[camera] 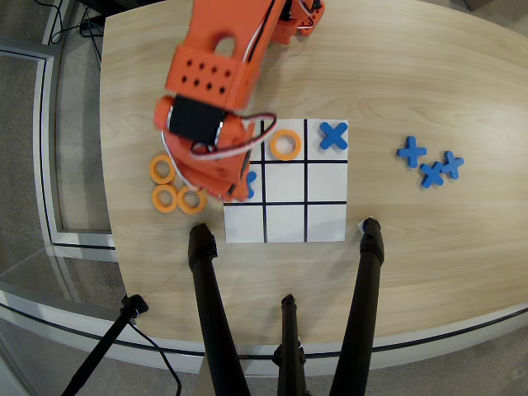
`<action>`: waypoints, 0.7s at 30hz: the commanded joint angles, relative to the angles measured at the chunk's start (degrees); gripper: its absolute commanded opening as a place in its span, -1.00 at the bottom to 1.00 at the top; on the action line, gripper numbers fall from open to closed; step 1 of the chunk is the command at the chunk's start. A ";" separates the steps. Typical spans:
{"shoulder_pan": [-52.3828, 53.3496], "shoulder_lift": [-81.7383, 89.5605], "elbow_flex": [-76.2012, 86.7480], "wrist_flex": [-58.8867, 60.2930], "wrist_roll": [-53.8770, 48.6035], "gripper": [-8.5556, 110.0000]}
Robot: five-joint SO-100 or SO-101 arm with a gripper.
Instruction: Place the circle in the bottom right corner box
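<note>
Three orange circles lie in a loose cluster on the bench just left of the white board, a supply pile kept off the grid so cells stay free. A fourth ring sits in the top middle cell. The arm leans over that pile, hiding its claw, so I cannot tell whether it is spread or pinching. The bottom right corner box is bare, ready to receive one. Blue crosses wait apart at the right.

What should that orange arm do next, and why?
Probably lower onto one of the three loose orange rings left of the board: the arm hangs over them, its pincer hidden beneath it, and the bottom right corner box is empty.
</note>
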 commanded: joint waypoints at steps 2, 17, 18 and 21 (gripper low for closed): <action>1.67 -8.09 -7.38 -4.22 0.62 -0.48; 2.72 -23.64 -16.87 -10.28 1.85 -0.48; 2.90 -23.91 -17.14 -10.28 1.85 -0.48; 3.43 -24.26 -17.40 -10.28 1.85 -0.48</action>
